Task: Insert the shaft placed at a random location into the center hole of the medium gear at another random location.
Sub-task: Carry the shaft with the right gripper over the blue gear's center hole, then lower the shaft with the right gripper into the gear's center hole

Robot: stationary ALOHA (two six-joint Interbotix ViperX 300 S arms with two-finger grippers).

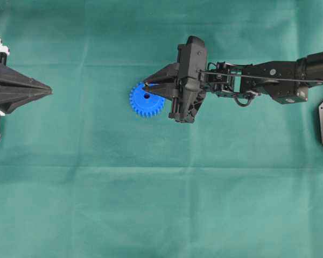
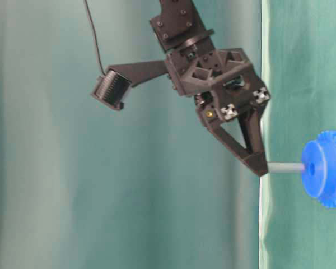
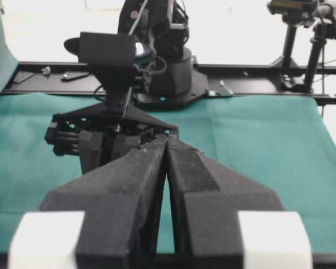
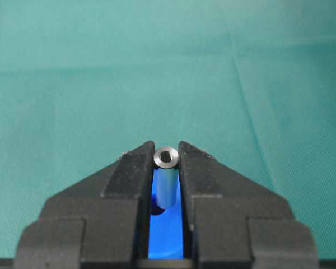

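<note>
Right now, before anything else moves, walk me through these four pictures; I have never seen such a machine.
Two robot arms face each other over a green cloth. One picture looks down from above, one is a sideways table-level view, and two come from cameras on the wrists. The right gripper pinches a small metal shaft upright between its fingers, lower end beside the center hole of the blue gear lying on the cloth. The left gripper is shut, empty, and apart at the edge.

Right tool [image 4: 167, 162] pinched shut on the shaft [image 4: 167, 182]; left tool [image 1: 49, 91] fully closed, empty
</note>
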